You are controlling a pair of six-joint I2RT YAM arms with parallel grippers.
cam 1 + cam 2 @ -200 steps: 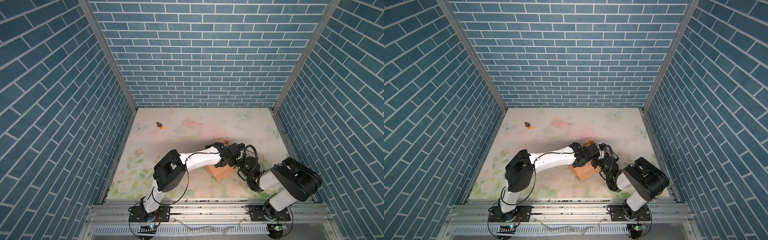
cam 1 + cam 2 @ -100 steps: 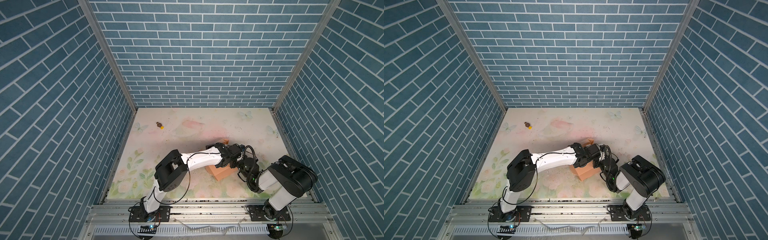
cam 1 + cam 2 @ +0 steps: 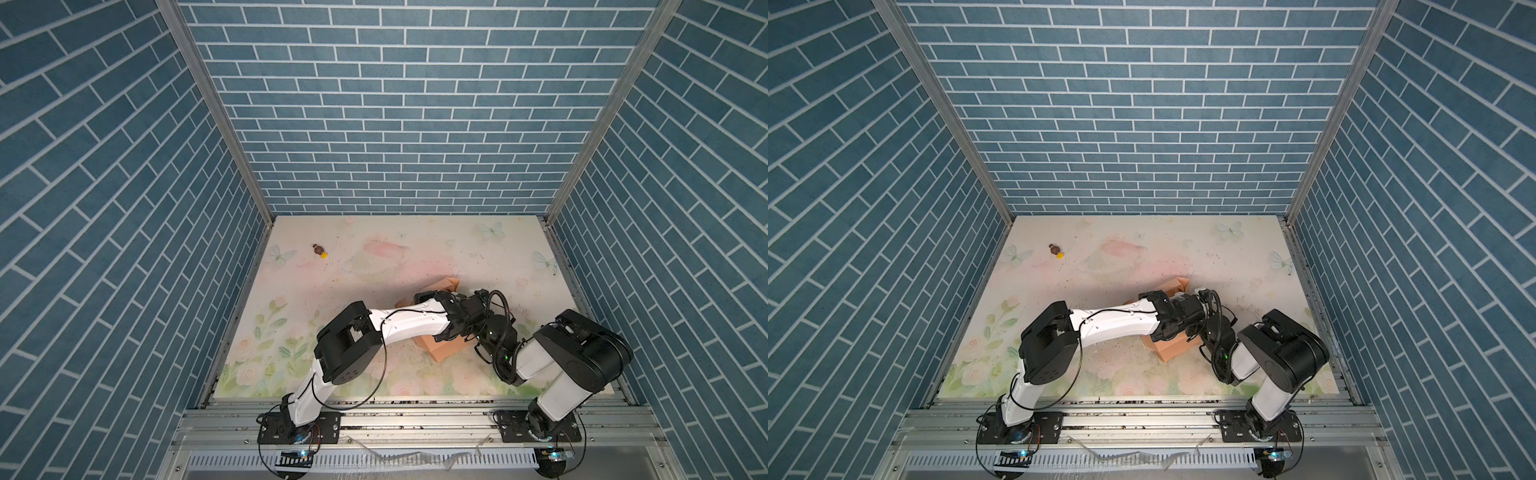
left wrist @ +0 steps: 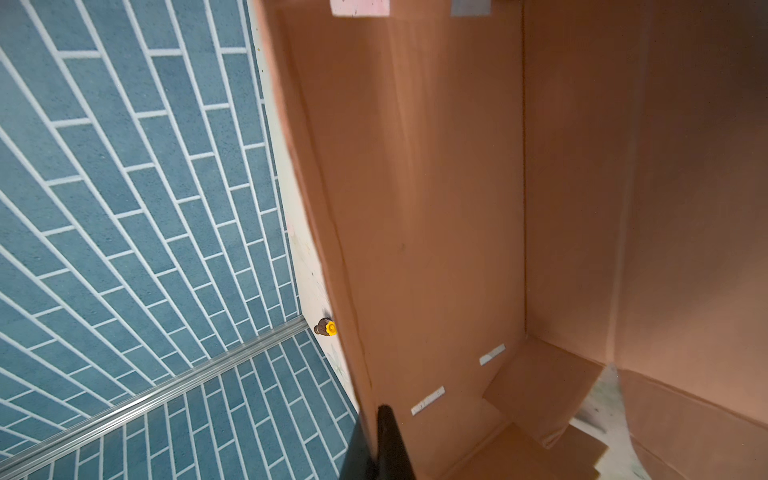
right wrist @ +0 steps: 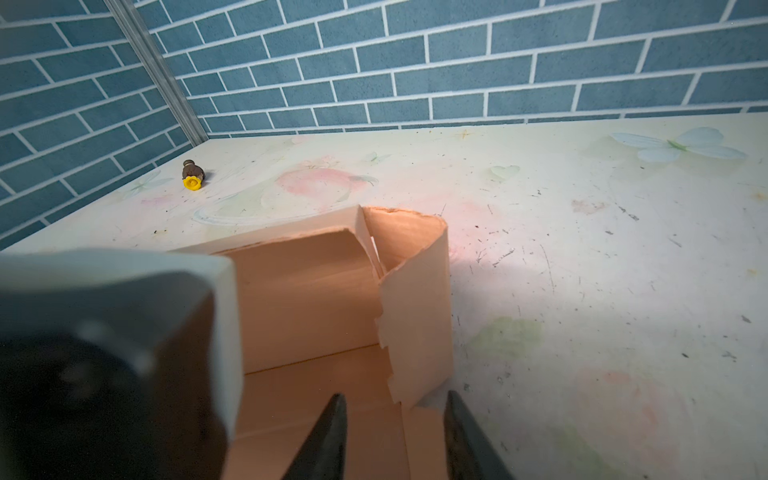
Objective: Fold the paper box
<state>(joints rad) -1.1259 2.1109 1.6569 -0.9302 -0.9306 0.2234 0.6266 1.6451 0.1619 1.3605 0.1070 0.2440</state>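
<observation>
Peach cardboard box (image 3: 445, 354) sits front-right on the table (image 3: 478, 257), its wall (image 4: 415, 208) pinched in the closed left gripper (image 4: 374, 424), while the right gripper (image 5: 395, 397), jaws parted, is nearer the upright end flap (image 5: 415, 299) standing just ahead of it.

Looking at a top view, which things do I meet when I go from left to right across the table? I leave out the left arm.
small brown-and-yellow object → paper box → right arm's black elbow housing
</observation>
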